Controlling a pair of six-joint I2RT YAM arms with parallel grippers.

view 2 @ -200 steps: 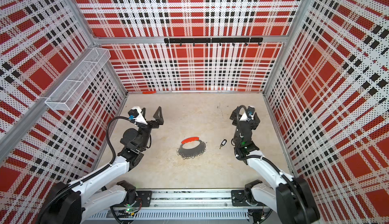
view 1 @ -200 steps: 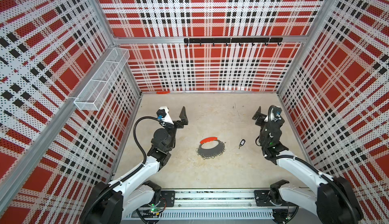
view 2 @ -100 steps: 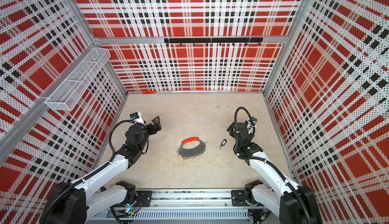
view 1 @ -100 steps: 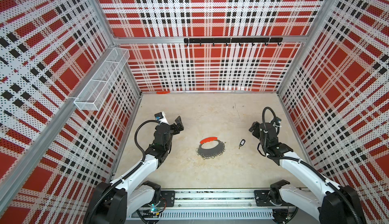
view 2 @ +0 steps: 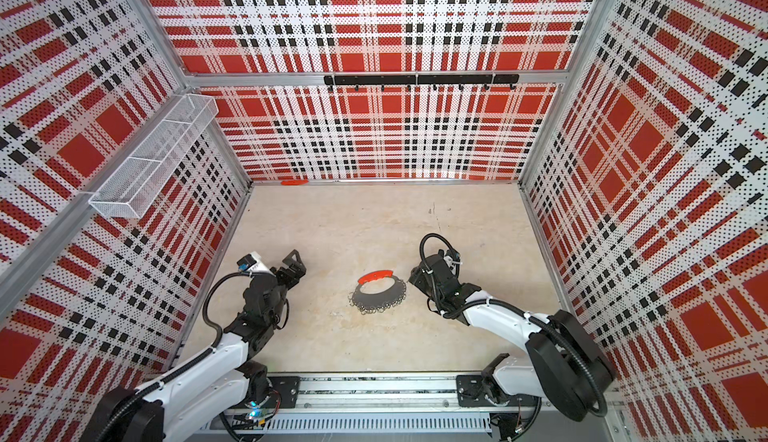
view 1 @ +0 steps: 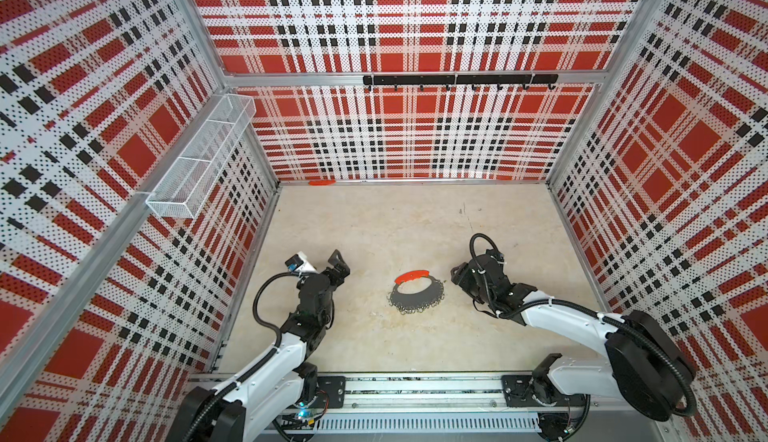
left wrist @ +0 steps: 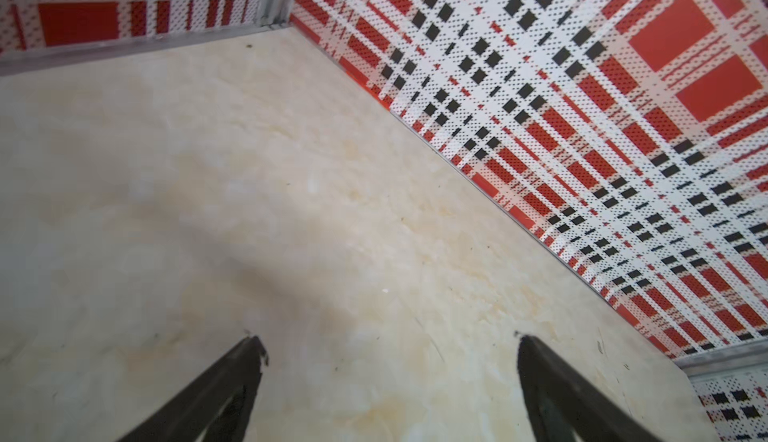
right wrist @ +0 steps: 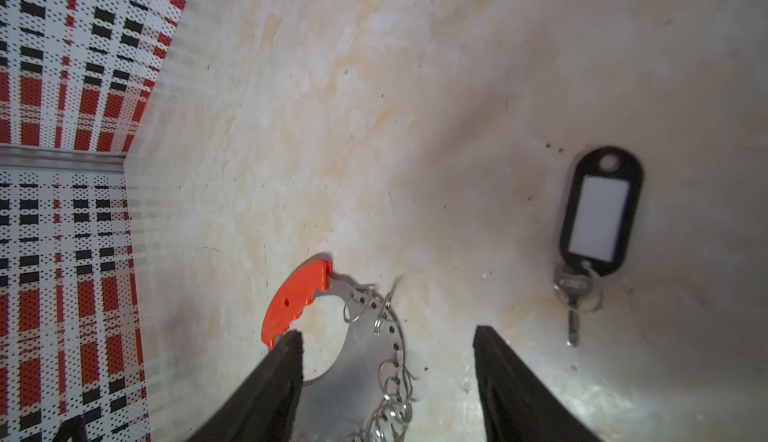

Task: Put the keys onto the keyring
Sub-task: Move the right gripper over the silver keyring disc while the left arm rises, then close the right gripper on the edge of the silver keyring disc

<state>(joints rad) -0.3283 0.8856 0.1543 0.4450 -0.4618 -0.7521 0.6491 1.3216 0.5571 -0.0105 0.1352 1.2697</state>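
While the keys lie flat on the worktop near the keyring, they do not touch it. The silver key hangs from one end of the black-framed tag. In both top views the right arm hides them. The keyring lies flat mid-worktop, its red-orange segment toward the back wall and its split rings bunched along the near side. The right tool hangs low just right of the keyring, fingers parted partway and clamped on nothing. The left tool sits well left of the keyring, spread wide. Far behind the keyring, a small red-orange strip lies at the back wall's foot.
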